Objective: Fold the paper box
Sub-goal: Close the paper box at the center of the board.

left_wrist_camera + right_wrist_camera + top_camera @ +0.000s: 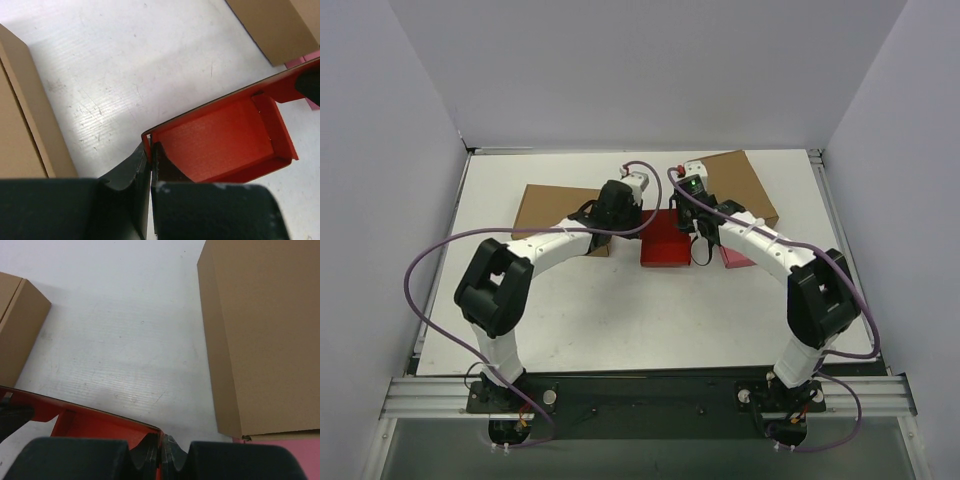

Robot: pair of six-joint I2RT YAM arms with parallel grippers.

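The red paper box (665, 240) stands on the white table between the two arms, partly formed, its open red inside showing in the left wrist view (225, 142). My left gripper (620, 205) is shut on the box's left wall near its corner (148, 150). My right gripper (702, 235) is shut on the box's right wall near its far corner (161, 440). The red wall (100, 422) runs leftward from the right jaws. The box's base is visible beside the grippers in the left wrist view.
A brown cardboard box (555, 215) lies at the left behind the left arm. A larger brown box (735, 185) lies at the back right. A small pink box (735, 258) sits right of the red box, under the right arm. Grey walls enclose the table.
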